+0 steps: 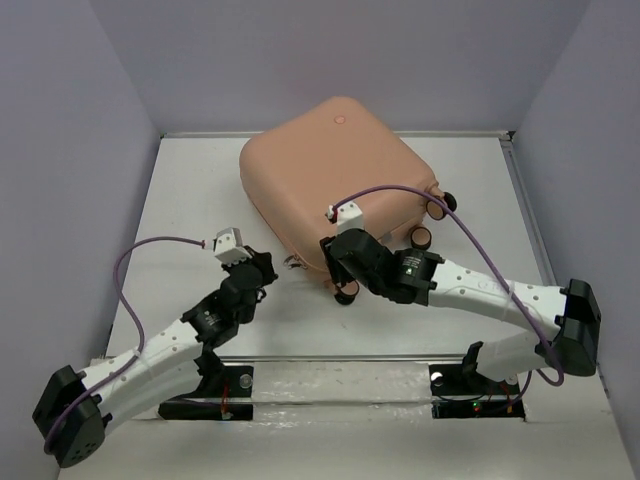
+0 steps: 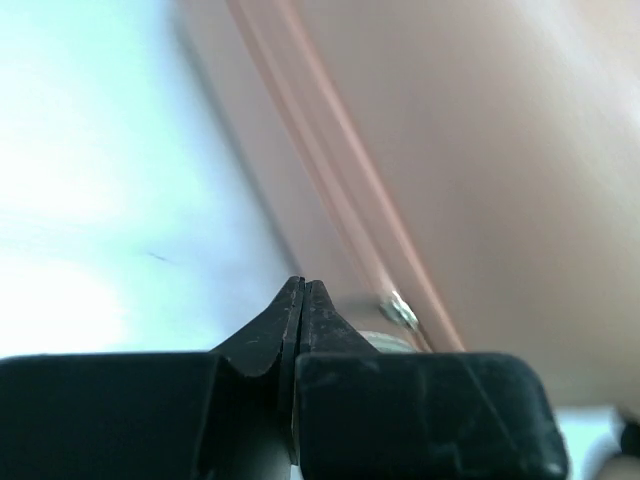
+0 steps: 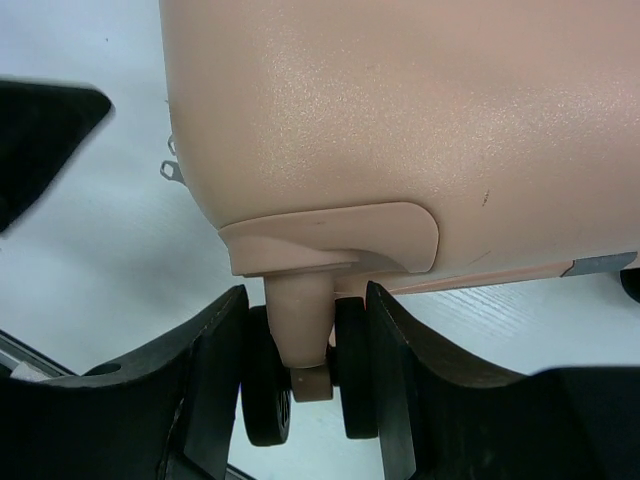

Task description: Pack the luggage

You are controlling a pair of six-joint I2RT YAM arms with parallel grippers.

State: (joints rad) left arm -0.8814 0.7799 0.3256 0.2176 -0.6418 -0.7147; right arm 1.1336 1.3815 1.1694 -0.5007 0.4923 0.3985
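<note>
White table: closed luggage, contents hidden; right fingers grip caster wheel.

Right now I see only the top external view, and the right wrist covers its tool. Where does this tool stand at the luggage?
Observer: The right tool straddles a caster wheel at a corner of the luggage, one finger on each side.
Operator: Does it squeeze the wheel?
Observer: The fingers lie close against it; whether they press, I cannot tell.
Operator: And the left tool?
Observer: The left tool is shut, tips together, beside the zipper seam, with a small metal pull close by.
</note>
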